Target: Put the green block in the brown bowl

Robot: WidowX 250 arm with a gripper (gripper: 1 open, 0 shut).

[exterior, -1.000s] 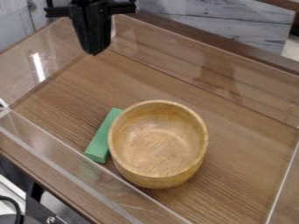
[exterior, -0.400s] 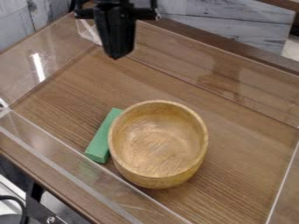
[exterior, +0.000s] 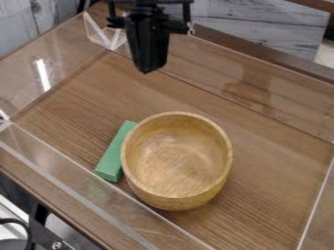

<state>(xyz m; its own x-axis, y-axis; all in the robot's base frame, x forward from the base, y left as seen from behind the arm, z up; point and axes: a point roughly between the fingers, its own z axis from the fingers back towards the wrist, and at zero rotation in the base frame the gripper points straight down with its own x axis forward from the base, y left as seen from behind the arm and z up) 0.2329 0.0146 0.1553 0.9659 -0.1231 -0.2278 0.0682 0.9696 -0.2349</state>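
The green block [exterior: 116,151] lies flat on the wooden table, a bright bar pressed along the left side of the brown bowl [exterior: 178,159]. That bowl is a large round light wooden one with thick walls, and its inside holds nothing. My black gripper [exterior: 152,66] hangs above the table behind the bowl, pointing steeply down, well apart from both block and bowl. Its fingers are shut with nothing between them.
Clear plastic walls [exterior: 53,68] fence the wooden table [exterior: 261,127] on all sides, with a low one along the front edge. Bare wood stretches to the right of the bowl and behind it.
The gripper has travelled to the right and lower in the picture, closer to the bowl, and has rolled about its own axis. Block and bowl have stayed put.
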